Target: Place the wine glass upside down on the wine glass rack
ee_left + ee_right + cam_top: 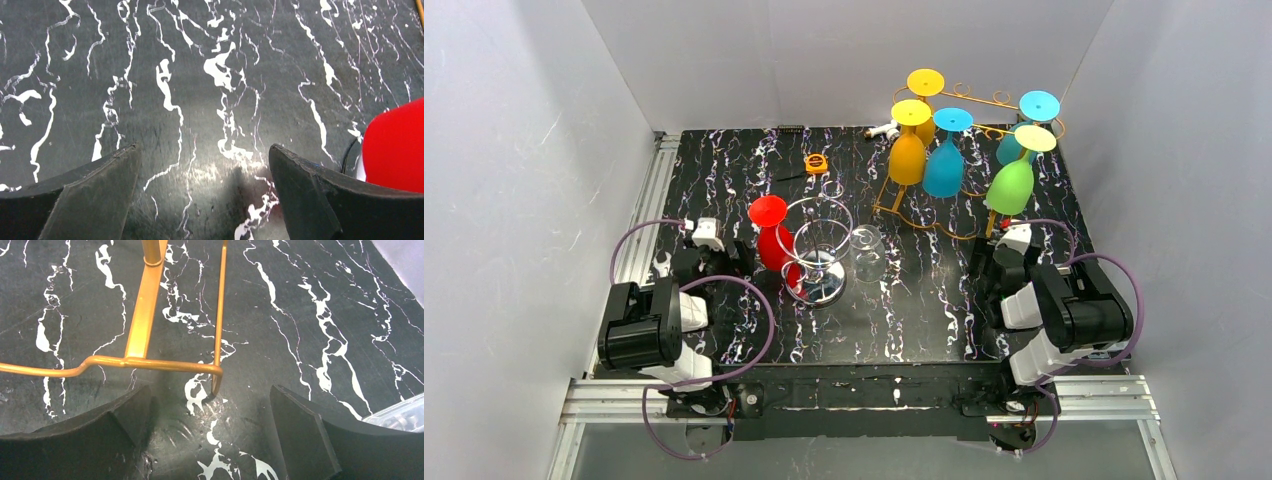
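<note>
Both left gripper and right gripper spread wide; clear wine glass, seemingly on its side, lies between them

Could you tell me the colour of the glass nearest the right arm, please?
Green glass, best seen in top external view.

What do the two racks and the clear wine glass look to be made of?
Gold rack: metal strip and wire with a glossy gold finish and bright highlights along the bends. Silver rack: probably chromed metal wire, with a mirror-like base. Clear wine glass: transparent, the tabletop pattern shows through. Glass or clear plastic, cannot tell.
</note>
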Motion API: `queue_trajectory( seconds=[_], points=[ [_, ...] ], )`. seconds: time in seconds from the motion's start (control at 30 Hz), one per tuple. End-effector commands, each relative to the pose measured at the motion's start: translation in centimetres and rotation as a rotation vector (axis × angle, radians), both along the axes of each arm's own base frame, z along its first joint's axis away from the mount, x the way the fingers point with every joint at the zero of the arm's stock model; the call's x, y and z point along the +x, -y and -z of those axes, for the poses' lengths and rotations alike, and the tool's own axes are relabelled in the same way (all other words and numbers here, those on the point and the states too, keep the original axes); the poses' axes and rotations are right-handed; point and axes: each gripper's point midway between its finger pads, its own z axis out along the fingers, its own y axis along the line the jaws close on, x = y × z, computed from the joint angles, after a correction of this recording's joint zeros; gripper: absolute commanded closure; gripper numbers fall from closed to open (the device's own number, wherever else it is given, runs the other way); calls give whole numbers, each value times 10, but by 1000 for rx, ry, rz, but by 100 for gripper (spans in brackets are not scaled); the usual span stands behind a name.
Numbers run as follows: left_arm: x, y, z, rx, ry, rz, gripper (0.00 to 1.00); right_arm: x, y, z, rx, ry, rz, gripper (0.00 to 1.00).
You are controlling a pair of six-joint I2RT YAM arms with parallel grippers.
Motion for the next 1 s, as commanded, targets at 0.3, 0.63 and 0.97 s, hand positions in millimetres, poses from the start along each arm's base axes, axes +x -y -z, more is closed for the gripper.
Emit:
queue_trajectory(
  seconds=[0.3, 0.63, 0.97],
  points=[
    [19, -3, -19, 31, 46, -14, 2, 26, 1, -30, -8, 105, 19, 2],
    [19, 0, -18, 35, 45, 2, 2, 26, 1, -30, -9, 104, 19, 2],
    [21, 8, -15, 65, 20, 18, 2, 26, 1, -29, -9, 102, 19, 2]
  ],
)
